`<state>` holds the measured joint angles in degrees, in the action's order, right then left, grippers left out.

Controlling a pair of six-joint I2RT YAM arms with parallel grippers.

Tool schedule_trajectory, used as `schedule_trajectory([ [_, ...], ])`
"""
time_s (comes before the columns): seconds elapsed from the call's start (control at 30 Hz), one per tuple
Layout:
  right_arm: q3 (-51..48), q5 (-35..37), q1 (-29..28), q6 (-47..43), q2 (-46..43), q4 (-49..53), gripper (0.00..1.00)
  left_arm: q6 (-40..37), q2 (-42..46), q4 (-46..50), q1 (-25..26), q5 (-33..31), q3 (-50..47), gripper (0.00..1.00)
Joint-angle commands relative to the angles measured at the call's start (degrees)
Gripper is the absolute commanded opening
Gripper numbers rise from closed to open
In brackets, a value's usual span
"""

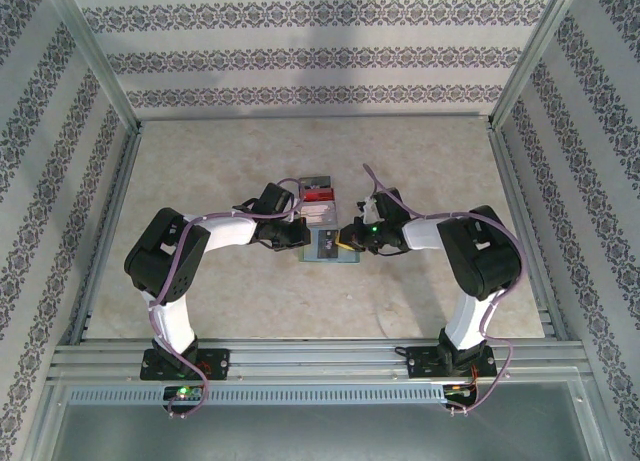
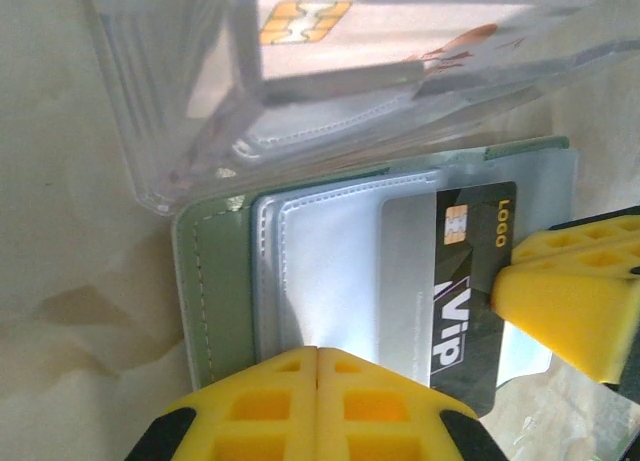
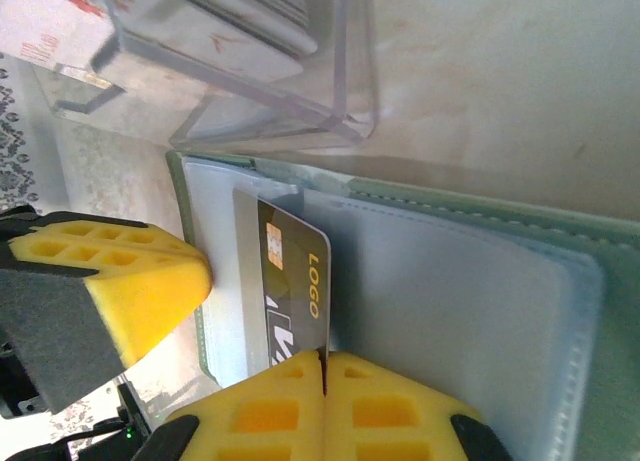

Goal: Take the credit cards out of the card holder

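One card to go: red and pale credit cards [image 2: 300, 41] lie in the clear tray [image 2: 150, 111] just beyond the card holder [image 2: 215, 291], while a dark grey card [image 2: 470, 271] sits half out of its pocket. My right claw [image 3: 322, 366] is pinched on that card's free end. My left claw [image 2: 317, 359], fingers together, appears to pin the holder's edge beside it.

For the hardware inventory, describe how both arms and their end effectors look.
The left arm and right arm have white links, bulky black joint housings and a purple cable looped along each. A green light glows near the right wrist. The left end effector and right end effector carry yellow fingers with grid-like recesses, backed by black.
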<state>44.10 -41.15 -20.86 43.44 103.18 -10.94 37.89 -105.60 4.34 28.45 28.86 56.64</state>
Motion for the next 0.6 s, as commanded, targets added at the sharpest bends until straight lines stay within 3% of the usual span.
schedule_trajectory([
  [0.0,-1.4,0.5,1.3,-1.9,-2.2,2.1,0.0,-0.7,-2.2,6.3,0.1,-3.6,-0.9,0.02],
  [0.27,-2.6,-1.5,3.9,-5.5,-6.3,4.2,0.0,-0.4,6.6,0.1,0.2,-1.7,-1.6,0.14],
  [0.37,-2.5,-1.9,4.6,-7.8,-9.1,6.0,0.0,-2.9,11.6,0.7,0.0,-2.6,-1.0,0.25],
  [0.57,-0.2,-0.9,4.7,-15.7,-16.4,13.0,0.0,-10.0,23.1,3.4,-0.9,-5.4,-1.3,0.36],
])
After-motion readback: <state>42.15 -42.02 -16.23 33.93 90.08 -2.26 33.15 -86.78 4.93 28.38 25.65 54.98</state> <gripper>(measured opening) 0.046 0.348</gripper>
